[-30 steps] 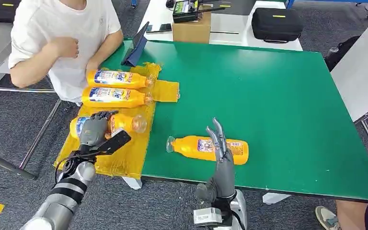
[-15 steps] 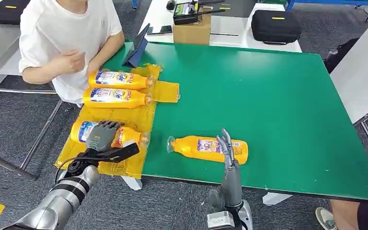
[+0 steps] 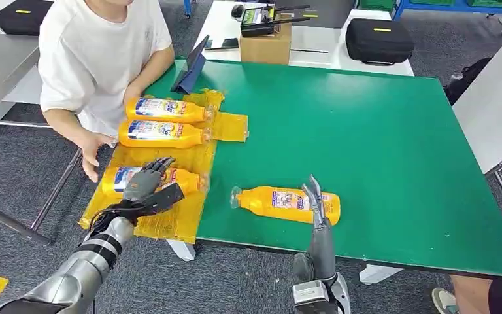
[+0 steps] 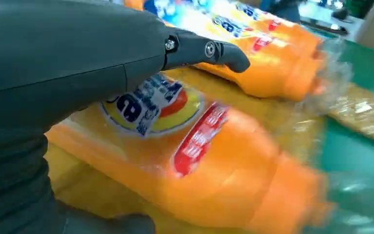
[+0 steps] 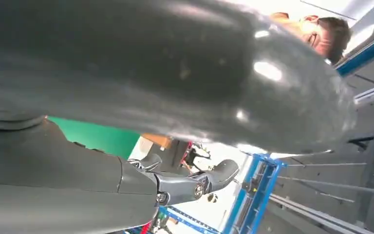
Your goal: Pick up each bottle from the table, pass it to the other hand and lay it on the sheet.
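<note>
Left hand (image 3: 145,186) has let go, fingers spread over the third orange plastic bottle (image 3: 176,178), now lying on the yellow sheet (image 3: 176,219); next, the orange bottle on the green table (image 3: 281,203) beside my flat right hand (image 3: 316,199).

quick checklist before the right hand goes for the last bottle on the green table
1. Third orange plastic bottle lying on the yellow sheet: ok.
2. Left hand clear of that bottle: not ok, it lies over it.
3. Last orange bottle on the green table, lying flat within reach: ok.
4. Right hand empty, fingers straight: ok.
5. Person's hand clear of the sheet: not ok, it is beside the sheet's edge.
6. Free room on the sheet for a fourth bottle: cannot tell.
</note>
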Robot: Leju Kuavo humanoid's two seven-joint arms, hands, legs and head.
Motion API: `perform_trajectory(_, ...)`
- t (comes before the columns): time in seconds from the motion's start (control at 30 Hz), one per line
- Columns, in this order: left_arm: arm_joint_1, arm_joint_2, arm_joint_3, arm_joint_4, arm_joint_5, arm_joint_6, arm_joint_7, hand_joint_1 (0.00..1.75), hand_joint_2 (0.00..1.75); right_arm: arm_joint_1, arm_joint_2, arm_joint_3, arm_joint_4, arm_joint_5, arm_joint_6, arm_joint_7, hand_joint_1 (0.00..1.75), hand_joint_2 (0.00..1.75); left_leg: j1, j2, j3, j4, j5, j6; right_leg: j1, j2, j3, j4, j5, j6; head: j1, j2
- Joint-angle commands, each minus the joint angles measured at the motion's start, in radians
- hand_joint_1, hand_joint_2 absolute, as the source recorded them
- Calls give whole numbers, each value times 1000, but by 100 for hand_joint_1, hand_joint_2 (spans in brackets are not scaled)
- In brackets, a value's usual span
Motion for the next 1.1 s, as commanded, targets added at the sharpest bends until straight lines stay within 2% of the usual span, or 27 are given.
perform_trajectory(0.03, 71, -53, 105, -34, 194, -201, -85, 0, 175, -82, -32, -24, 187, 52, -19, 1, 0, 0, 0, 4, 5, -1, -2, -1, 0, 2, 3, -2, -1, -2, 0, 0)
perform_trajectory(0.13, 97, -59, 118, -126, 294, -262, -116, 0, 175, -95, -51, -27, 202, 44, -34, 1, 0, 0, 0, 8, 4, -3, -2, -1, 0, 6, 3, -3, 1, -2, 0, 0)
perform_trajectory(0.17, 117, -62, 115, -186, 329, -267, -120, 0, 175, -92, -57, -32, 198, 38, -37, 1, 0, 0, -1, 6, 5, -2, -2, 0, 0, 4, 11, -2, 2, -1, 0, 0)
perform_trajectory(0.2, 125, -65, 116, -218, 348, -266, -119, 0, 175, -88, -59, -35, 197, 45, -48, 1, 0, 0, -1, 6, 4, -2, -2, 0, -1, 3, 11, -1, 3, -1, 0, 0)
perform_trajectory(0.33, 205, -104, 141, -470, 571, -351, -135, 0, 175, -58, -66, -57, 156, 61, -60, 1, 0, 0, -1, 5, 1, 0, -1, 1, 0, 2, 8, -1, 2, -1, 0, 0)
perform_trajectory(0.47, 205, -104, 141, -470, 571, -351, -135, 0, 175, -58, -66, -57, 156, 61, -60, 1, 0, 0, 0, 9, -5, 1, -2, 1, 1, 4, 2, 0, 2, -2, 0, 0)
perform_trajectory(0.57, 263, -148, 168, -650, 791, -417, -190, 0, 175, -42, -56, -87, 127, 85, -67, 1, 0, 0, 0, 8, -8, 0, -2, 1, 0, 4, -1, 0, 2, -1, 0, 0)
perform_trajectory(0.67, 304, -161, 165, -807, 907, -420, -146, 0, 175, -31, -35, -142, 121, 139, -62, 1, 0, 0, 0, 10, -11, 3, -4, 0, 1, 5, -4, 2, 1, -2, 0, 0)
perform_trajectory(0.7, 319, -162, 167, -851, 957, -419, -138, 0, 175, -27, -20, -185, 142, 208, -72, 11, 0, 0, 0, 9, -13, 2, -2, 1, 1, 5, -7, 1, 2, -1, 0, 0)
perform_trajectory(0.73, 345, -167, 180, -899, 982, -398, -161, 0, 175, -35, -29, -209, 180, 349, -69, 102, 0, 0, 0, 10, -12, 3, -4, 0, 1, 5, -6, 2, 0, -2, 0, 0)
perform_trajectory(0.8, 390, -173, 198, -980, 1040, -410, -172, 0, 175, -49, -48, -254, 228, 441, -47, 190, 0, 0, 0, 12, -13, 1, -3, 1, 1, 7, -7, 0, 2, -1, 0, 0)
perform_trajectory(0.83, 420, -180, 211, -1029, 1049, -409, -181, 0, 175, -69, -71, -279, 272, 478, -11, 226, 0, 175, 0, 12, -12, 1, -4, 0, 1, 8, -6, 0, 1, -2, 0, 0)
perform_trajectory(0.93, 458, -208, 230, -1085, 1084, -414, -185, 0, 175, -121, -102, -343, 364, 536, 62, 292, 0, 175, 0, 13, -12, 0, -4, 1, 1, 9, -6, -1, 2, -1, 0, 0)
perform_trajectory(1.1, 457, -207, 219, -1072, 1082, -413, -184, 0, 175, -120, -106, -348, 362, 557, 88, 307, 0, 175, -1, 10, -15, 1, -3, 1, 0, 6, -8, -1, 2, -1, 0, 0)
